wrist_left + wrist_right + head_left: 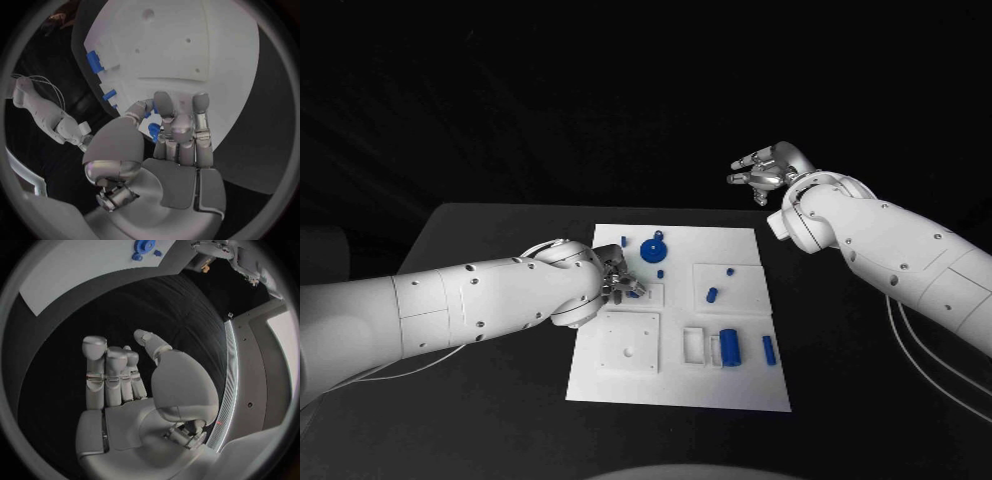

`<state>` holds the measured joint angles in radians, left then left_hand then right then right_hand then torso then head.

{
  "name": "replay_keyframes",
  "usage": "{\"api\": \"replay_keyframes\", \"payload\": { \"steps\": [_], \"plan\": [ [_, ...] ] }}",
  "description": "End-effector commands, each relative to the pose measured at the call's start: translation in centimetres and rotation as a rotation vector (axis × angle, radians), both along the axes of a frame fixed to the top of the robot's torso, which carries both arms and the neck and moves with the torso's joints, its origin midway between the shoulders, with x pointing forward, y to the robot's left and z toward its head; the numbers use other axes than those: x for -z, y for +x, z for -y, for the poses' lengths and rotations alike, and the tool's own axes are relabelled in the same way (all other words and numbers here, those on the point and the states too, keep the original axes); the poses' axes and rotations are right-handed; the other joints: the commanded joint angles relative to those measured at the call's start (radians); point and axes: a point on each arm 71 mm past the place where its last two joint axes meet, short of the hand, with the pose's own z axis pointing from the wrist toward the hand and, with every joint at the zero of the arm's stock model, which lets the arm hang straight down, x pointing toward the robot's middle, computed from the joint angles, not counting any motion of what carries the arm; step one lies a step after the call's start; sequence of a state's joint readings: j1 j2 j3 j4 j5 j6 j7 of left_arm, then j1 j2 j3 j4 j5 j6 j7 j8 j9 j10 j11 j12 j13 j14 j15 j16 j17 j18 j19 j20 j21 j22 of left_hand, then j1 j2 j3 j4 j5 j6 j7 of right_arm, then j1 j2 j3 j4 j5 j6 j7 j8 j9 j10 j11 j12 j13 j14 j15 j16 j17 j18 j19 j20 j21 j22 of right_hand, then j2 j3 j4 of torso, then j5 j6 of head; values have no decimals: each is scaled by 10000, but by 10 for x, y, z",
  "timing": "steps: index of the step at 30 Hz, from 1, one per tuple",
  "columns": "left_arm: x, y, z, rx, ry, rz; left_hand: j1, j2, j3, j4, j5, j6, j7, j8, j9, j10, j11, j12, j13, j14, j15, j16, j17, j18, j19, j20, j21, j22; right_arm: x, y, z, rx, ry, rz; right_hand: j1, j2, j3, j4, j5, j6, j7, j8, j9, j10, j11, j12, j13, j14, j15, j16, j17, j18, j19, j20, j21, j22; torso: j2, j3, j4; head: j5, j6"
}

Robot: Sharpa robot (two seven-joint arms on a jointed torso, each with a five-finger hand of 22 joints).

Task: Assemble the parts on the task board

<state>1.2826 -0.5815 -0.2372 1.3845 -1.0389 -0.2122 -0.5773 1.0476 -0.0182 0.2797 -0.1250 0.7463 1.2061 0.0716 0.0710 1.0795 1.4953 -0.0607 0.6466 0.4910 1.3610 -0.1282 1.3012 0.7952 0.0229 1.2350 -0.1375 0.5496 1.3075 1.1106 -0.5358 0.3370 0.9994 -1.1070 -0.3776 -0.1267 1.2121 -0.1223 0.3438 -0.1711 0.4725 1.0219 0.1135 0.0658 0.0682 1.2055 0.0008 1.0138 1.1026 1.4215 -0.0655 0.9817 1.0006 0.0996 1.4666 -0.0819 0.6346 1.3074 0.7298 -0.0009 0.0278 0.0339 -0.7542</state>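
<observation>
The white task board (pixel 733 385) lies in the middle of the black table. My left hand (pixel 615 283) is over the board's left side and pinches a small blue part (pixel 633 293) between thumb and fingers. The left wrist view shows the same blue part (pixel 153 131) between the fingers (pixel 181 125) and the thumb, above the board (pixel 187 50). My right hand (pixel 766 170) is raised beyond the board's far right corner, its fingers apart and holding nothing. The right wrist view shows this hand (pixel 131 382) with an empty palm.
On the board lie a blue toothed disc (pixel 656 250), small blue pegs (pixel 730 270) (pixel 711 294), a blue cylinder (pixel 727 347) and a blue bar (pixel 769 349). A raised white square plate (pixel 630 343) sits at the near left. The disc (pixel 142 247) also appears in the right wrist view.
</observation>
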Motion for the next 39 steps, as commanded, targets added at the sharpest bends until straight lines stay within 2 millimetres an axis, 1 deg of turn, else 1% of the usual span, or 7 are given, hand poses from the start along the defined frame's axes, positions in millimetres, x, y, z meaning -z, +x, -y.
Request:
{"api": "replay_keyframes", "payload": {
  "steps": [1,6,16,23,25,33,39],
  "plan": [
    [6,-5,7,395,212,-395,135,130,629,-558,-55,1766,-1260,-17,69,179,-339,50,11,48,-33,38,25,163,-14,51,59,193,0,0,-1,-120,-18,-52,-36,-13,-49,-32,66,25,28,-35,-11,-64,14,-6,-10,-23,-31,-33,-10,139,491,-50,-35,676,4,-7,-1,-18,-5],
    [6,-5,9,515,311,-322,139,137,631,-557,-68,1786,-1269,-16,186,180,-345,109,39,67,-30,77,95,171,-12,59,82,193,0,0,-1,-124,-19,-60,-36,-13,-49,-32,66,25,28,-35,-11,-64,14,-6,-10,-23,-31,-33,-10,139,491,-50,-35,676,0,-2,3,-23,-9],
    [5,-5,14,755,535,-170,117,200,615,-496,-140,1850,-1312,-11,738,173,-379,383,95,162,-33,193,346,287,3,153,188,191,0,0,-1,-130,-22,-63,-36,-13,-49,-32,66,25,28,-35,-11,-64,14,-6,-10,-23,-31,-33,-10,139,491,-50,-35,676,2,1,1,-28,-12],
    [4,-5,17,919,631,-23,117,206,577,-442,-226,1877,-1329,-3,828,178,-381,444,87,179,-34,204,381,298,10,169,203,190,0,0,-2,-152,-21,-67,-34,-15,-21,-59,68,22,31,-34,-11,-65,16,-7,-13,-24,-31,-33,-10,138,490,-50,-35,680,2,0,2,-30,-25],
    [4,-5,18,938,638,4,112,270,500,-335,-634,1880,-1335,1,917,177,-367,453,63,166,-30,184,352,299,1,187,187,183,0,0,-2,-157,-21,-70,-34,-15,-21,-59,68,22,31,-34,-11,-65,16,-7,-13,-24,-31,-33,-10,138,490,-50,-35,680,-2,-1,4,-34,-23],
    [4,-4,17,966,721,-4,230,162,173,-16,-1263,1864,-1348,-22,1021,177,-349,453,-27,130,-21,127,272,320,3,243,104,172,0,0,-2,-173,-22,-87,-50,-14,-18,-52,83,19,31,-34,-12,-72,16,-17,-21,-29,-30,-41,-17,139,489,-49,-46,677,-1,-4,5,-50,-23],
    [5,-3,16,939,772,11,381,15,-221,598,-1979,1854,-1379,-27,1000,178,-354,446,-78,111,-17,77,188,316,48,263,3,169,0,0,-2,-178,-25,-92,-50,-14,-18,-52,83,19,31,-34,-12,-72,16,-17,-21,-29,-30,-41,-17,139,489,-49,-46,677,1,-8,6,-53,-21]
  ]
}}
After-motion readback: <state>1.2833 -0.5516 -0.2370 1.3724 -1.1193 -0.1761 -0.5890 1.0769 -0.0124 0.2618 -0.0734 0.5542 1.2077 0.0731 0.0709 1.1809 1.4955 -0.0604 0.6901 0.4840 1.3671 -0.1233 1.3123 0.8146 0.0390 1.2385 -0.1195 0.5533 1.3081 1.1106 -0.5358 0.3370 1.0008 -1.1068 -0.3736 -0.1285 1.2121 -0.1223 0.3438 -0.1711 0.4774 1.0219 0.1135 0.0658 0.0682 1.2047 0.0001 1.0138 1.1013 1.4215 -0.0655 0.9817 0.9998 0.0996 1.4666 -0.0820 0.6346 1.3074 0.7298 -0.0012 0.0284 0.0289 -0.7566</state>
